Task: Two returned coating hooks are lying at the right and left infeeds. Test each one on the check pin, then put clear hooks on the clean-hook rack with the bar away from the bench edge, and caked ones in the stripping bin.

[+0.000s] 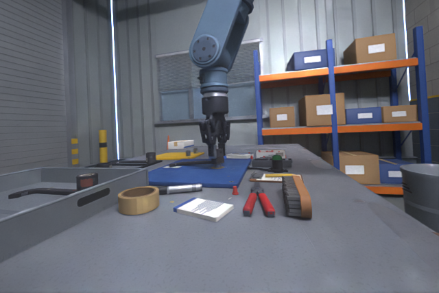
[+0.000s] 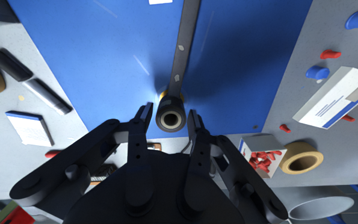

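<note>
On the blue mat (image 1: 198, 172) in the middle of the bench, a dark hook (image 2: 179, 64) lies with its long bar stretching away across the mat and its ring end (image 2: 170, 117) standing over a yellow-based check pin (image 2: 163, 95). My gripper (image 2: 169, 116) is lowered around that ring end and is open, holding nothing. In the grey tray on the left lies a second dark hook (image 1: 53, 187) with a ring end that shows red. The pin itself is mostly hidden by the ring.
A grey tray (image 1: 53, 197) sits at the bench's left, and a grey bin (image 1: 422, 190) stands off the right edge. Tape roll (image 1: 138, 199), marker (image 1: 181, 188), notepad (image 1: 204, 209), red pliers (image 1: 258, 203) and a brush (image 1: 297, 196) lie in front of the mat.
</note>
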